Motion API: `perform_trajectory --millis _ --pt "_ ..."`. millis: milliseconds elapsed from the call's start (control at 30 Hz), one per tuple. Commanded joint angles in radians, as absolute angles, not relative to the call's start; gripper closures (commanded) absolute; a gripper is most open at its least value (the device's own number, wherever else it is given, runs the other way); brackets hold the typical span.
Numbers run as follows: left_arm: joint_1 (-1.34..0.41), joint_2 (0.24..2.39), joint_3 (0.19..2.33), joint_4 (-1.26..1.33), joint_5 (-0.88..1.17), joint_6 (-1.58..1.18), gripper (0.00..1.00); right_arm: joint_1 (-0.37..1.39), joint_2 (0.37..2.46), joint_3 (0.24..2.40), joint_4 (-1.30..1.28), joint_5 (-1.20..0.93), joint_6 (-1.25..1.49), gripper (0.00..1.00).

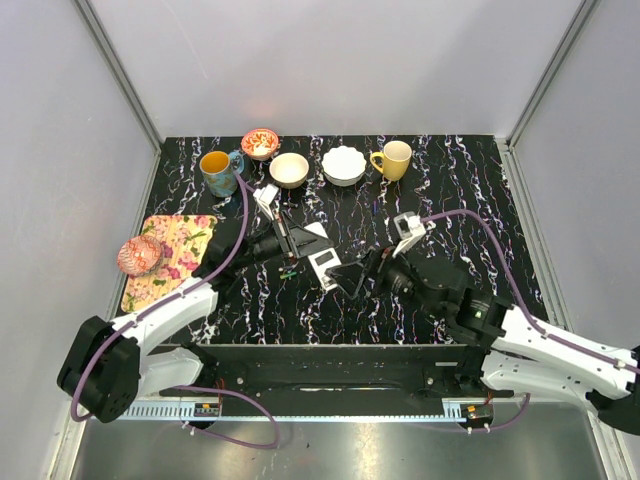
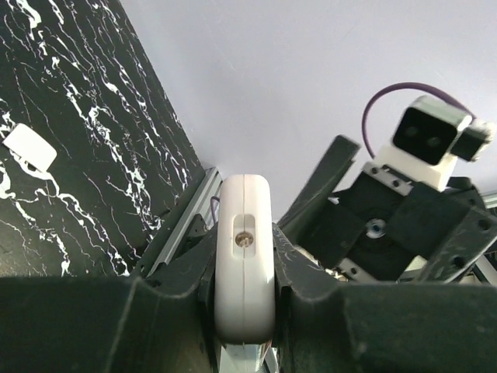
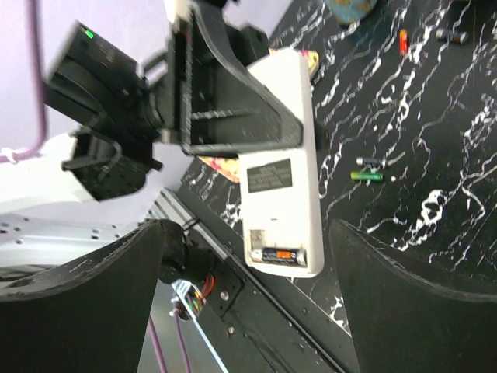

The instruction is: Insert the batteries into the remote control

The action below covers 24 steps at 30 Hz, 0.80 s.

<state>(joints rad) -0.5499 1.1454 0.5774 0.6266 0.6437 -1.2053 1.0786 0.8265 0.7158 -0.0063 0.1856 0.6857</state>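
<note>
My left gripper (image 1: 298,245) is shut on the remote control (image 1: 325,263), holding it up off the table by its front and back faces. The right wrist view shows its white back (image 3: 281,116) with the compartment uncovered and one battery (image 3: 283,255) lying in it. My right gripper (image 3: 247,233) stands open, its fingers (image 3: 419,295) spread wide on either side of the remote's lower end without touching it. Loose batteries (image 3: 366,176) lie on the black marbled table (image 1: 450,190) beyond, with two more (image 3: 403,39) farther off.
A small white flat piece (image 2: 29,148) lies on the table. Along the back stand a blue mug (image 1: 218,172), a patterned bowl (image 1: 260,142), a tan bowl (image 1: 289,169), a white bowl (image 1: 343,165) and a yellow mug (image 1: 394,159). A floral mat (image 1: 185,245) lies at left.
</note>
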Motion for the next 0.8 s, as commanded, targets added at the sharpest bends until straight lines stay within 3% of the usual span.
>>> perform_trajectory --millis 0,167,267,500,700,767 --pt "-0.546 1.112 0.571 0.672 0.627 -1.181 1.00 1.074 0.761 0.805 -0.069 0.279 0.644 0.08" --pt "-0.525 1.057 0.534 0.647 0.608 -1.164 1.00 1.071 0.726 0.781 -0.224 0.545 0.604 0.10" --pt "-0.502 0.994 0.473 0.627 0.571 -1.152 1.00 1.049 0.811 0.807 -0.345 0.642 0.604 0.11" --pt "-0.479 0.851 0.315 0.633 0.506 -1.149 1.00 0.916 1.118 0.908 -0.404 0.637 0.609 0.05" --pt "-0.479 0.721 0.232 0.687 0.502 -1.118 1.00 0.746 1.225 0.916 -0.325 0.471 0.615 0.19" --pt "-0.479 0.664 0.219 0.669 0.503 -1.082 1.00 0.741 1.244 0.919 -0.316 0.463 0.611 0.33"
